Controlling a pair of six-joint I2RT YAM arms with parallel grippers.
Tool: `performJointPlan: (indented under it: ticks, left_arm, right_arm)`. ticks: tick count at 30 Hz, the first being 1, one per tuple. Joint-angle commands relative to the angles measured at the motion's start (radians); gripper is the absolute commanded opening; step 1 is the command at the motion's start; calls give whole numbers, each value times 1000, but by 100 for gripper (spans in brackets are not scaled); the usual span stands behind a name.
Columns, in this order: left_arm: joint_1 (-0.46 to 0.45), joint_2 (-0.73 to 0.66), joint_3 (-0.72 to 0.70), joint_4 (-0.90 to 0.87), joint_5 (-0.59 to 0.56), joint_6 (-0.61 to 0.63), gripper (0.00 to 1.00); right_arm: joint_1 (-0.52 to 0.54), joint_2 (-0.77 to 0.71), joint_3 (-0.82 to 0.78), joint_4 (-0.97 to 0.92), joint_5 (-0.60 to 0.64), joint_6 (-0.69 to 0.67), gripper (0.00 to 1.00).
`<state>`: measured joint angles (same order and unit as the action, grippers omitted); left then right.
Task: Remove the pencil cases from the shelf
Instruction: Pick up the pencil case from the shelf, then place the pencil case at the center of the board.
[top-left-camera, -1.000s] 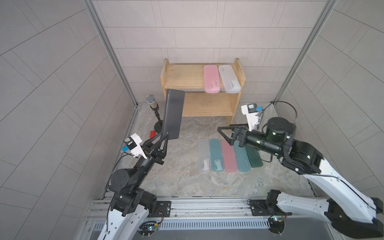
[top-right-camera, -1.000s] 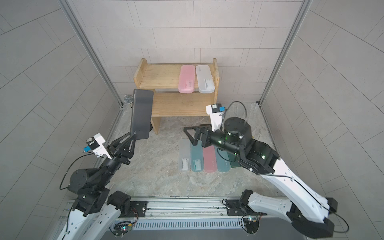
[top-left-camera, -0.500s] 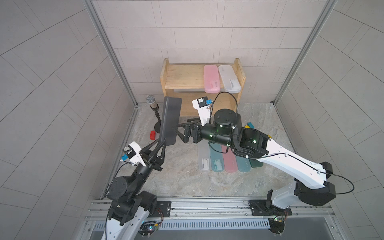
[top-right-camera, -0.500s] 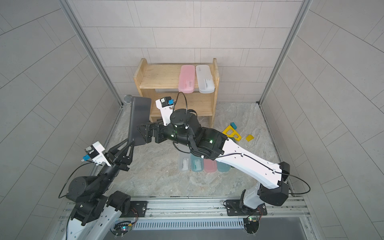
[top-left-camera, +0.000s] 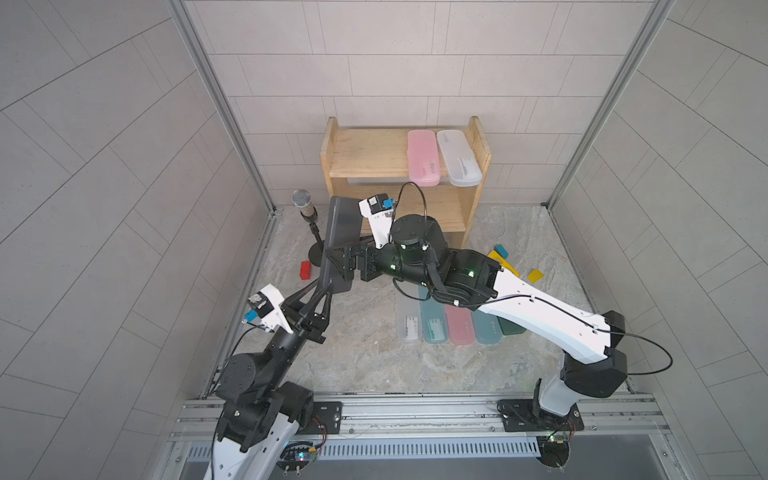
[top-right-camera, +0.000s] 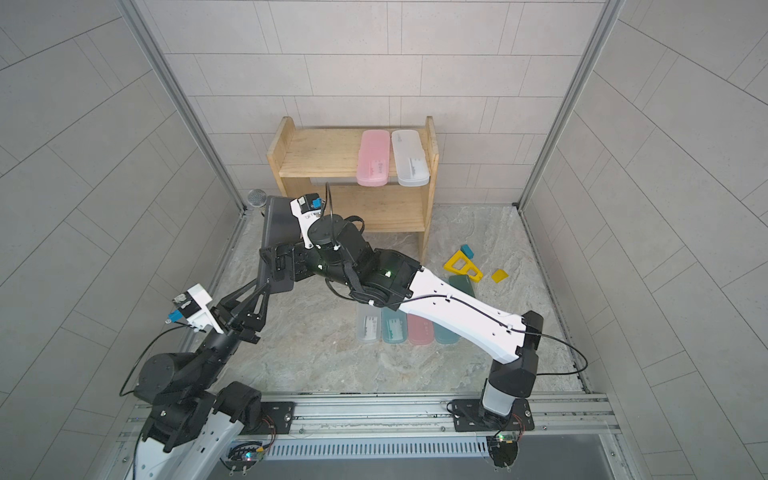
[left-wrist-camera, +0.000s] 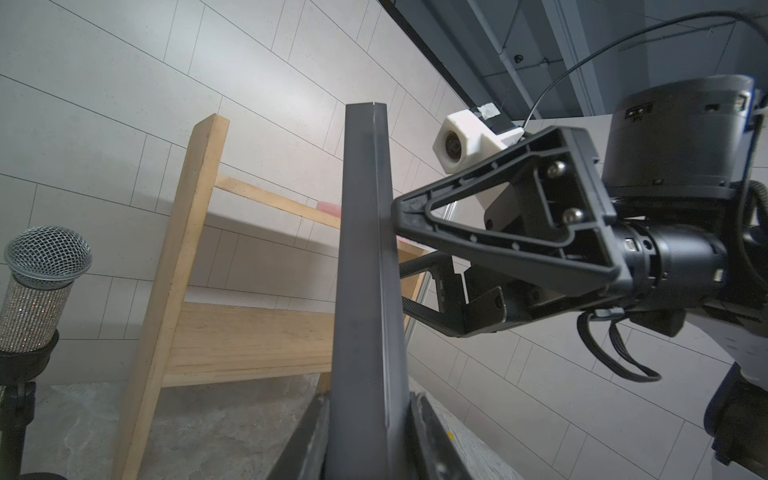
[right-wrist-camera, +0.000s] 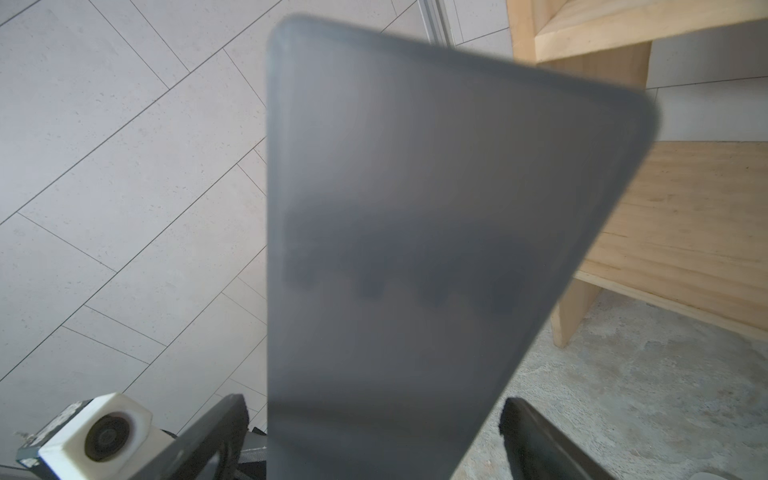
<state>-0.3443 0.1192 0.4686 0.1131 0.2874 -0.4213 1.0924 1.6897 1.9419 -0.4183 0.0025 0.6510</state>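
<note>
Overhead, two robot arms meet above the left half of a stone-patterned bench (top-left-camera: 374, 365). The left gripper (top-left-camera: 328, 284) is clamped on the lower end of the black pencil case (top-left-camera: 340, 232) and holds it upright in the air, just in front of the shelf's left side. The right gripper (top-left-camera: 338, 264) reaches across from the right. Its jaws are spread wide on either side of the case's middle, and the right wrist view shows a sliver of gap beside each finger.

The pine shelf (top-left-camera: 365, 153) stands at the middle of the bench's back edge. At the right end of its top tier, a pink case (top-left-camera: 423, 160) and a frosted white case (top-left-camera: 459, 158) lie side by side, their front ends overhanging.

Five more lie in a row right of the bench's centre, partly under the right arm. From left to right they are a frosted white box (top-left-camera: 408, 328), a teal box (top-left-camera: 434, 328), a pink box (top-left-camera: 459, 328), a second teal box (top-left-camera: 484, 330) and a dark green box (top-left-camera: 510, 327).

A microphone (top-left-camera: 302, 198) on a stand sits near the back left corner.
</note>
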Motion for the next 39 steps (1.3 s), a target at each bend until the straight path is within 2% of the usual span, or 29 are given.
performJointPlan:
  ticks: [1, 3, 10, 15, 19, 23, 26, 27, 28, 29, 31, 32, 34, 39]
  left_arm:
    - [1, -18, -7, 51, 4, 3, 0]
    - [1, -22, -9, 50, 6, 0, 0]
    - [0, -33, -12, 40, 14, -1, 0]
    - [1, -35, -15, 34, 23, -2, 0]
    - [1, -42, -18, 32, 20, 4, 0]
    - [1, -49, -17, 22, 18, 7, 0]
    - [1, -54, -13, -1, -4, 6, 0]
    - [1, -58, -11, -17, -23, 7, 9]
    - [1, -64, -8, -38, -55, 5, 39]
    - [0, -72, -3, -66, -92, 4, 64]
    - [1, -81, 18, -132, -160, 4, 87]
    - [2, -82, 31, -168, -185, 10, 93]
    - [2, -77, 56, -224, -221, 18, 99]
    - [1, -38, 119, -347, -291, 29, 100]
  right_arm:
    - [1, 7, 29, -12, 22, -13, 100]
    - [1, 15, 31, -13, 27, -13, 100]
    - [-3, 38, 28, -9, 36, 8, 87]
    - [-5, 43, 26, 0, 31, 18, 85]
    - [-9, 47, 25, 1, 25, 29, 90]
    - [-14, 49, 19, 1, 24, 39, 75]
    - [-17, 36, -4, 0, 34, 39, 69]
    - [-21, 28, -16, 0, 36, 40, 67]
    - [-28, 18, -37, 0, 38, 42, 65]
    - [-36, 7, -63, 0, 36, 42, 63]
    - [-50, -22, -133, -6, 41, 38, 62]
    - [-62, -41, -182, -7, 42, 41, 61]
    - [-87, -77, -280, -7, 40, 48, 61]
    - [-133, -93, -462, -43, -6, 66, 60]
